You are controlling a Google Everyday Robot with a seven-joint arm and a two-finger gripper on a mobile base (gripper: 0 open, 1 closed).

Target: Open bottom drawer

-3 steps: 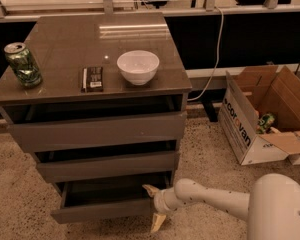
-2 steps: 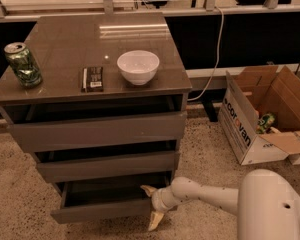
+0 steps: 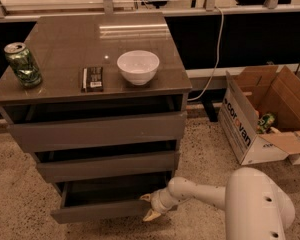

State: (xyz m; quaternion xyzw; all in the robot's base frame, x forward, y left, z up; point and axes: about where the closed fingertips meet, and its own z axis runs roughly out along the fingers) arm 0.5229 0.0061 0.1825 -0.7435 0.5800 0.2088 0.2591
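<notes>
- Arm (image 3: 205,194) stretches low and leftward, nearly level, toward the cabinet (image 3: 65,44).
- Gripper (image 3: 149,207) sits at the bottom drawer's (image 3: 100,212) right front corner, jaws apart.

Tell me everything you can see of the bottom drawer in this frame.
The bottom drawer is the lowest of three in the grey-brown cabinet. Its front is a flat, handleless grey slab. It stands partly pulled out, level, showing a dark box whose contents cannot be made out. The tool is at the front's right end, seemingly touching it.
</notes>
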